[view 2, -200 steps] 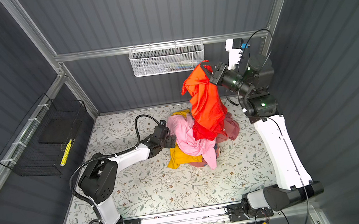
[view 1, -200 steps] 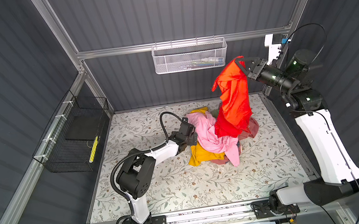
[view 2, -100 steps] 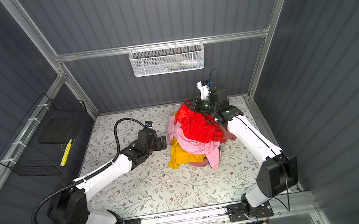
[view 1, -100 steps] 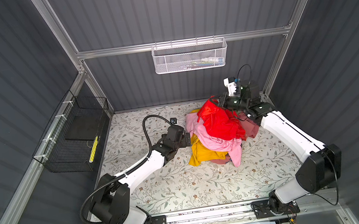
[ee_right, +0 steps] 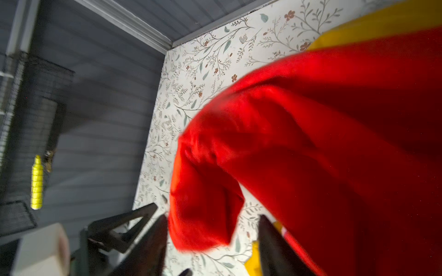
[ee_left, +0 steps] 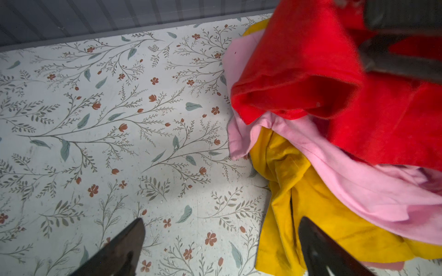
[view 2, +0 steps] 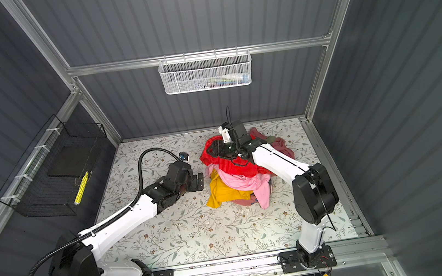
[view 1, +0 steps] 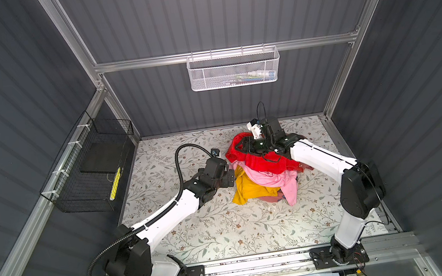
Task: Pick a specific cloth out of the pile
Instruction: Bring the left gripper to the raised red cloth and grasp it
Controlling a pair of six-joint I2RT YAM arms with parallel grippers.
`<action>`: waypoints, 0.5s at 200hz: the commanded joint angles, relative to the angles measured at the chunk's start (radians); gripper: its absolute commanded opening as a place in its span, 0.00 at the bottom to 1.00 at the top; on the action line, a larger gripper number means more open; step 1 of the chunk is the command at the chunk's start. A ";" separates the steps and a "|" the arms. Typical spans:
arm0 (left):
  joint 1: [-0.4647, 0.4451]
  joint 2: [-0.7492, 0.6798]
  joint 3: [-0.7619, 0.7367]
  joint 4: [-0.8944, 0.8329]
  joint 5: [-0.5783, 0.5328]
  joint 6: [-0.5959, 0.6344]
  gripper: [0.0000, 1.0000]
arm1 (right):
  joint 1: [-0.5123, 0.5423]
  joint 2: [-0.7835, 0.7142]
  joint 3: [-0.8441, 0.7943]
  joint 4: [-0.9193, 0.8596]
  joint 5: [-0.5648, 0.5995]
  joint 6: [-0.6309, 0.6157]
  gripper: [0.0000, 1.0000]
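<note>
A second ago the right gripper (view 1: 243, 145) held the cloth (view 1: 263, 163) high. Now the cloth lies on top of the pile (view 1: 257, 190), mid-frame, and the jaws have parted around it. The left gripper (view 1: 228, 175) waits wide open beside the pile. The separation looks undone.

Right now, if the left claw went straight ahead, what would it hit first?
Likely the yellow cloth at the edge of the pile: the left gripper points at it. Depth is unclear.
</note>
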 commanded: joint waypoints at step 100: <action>-0.131 0.288 0.431 0.026 0.259 0.300 1.00 | -0.138 -0.711 -0.383 -0.107 0.558 -0.132 0.99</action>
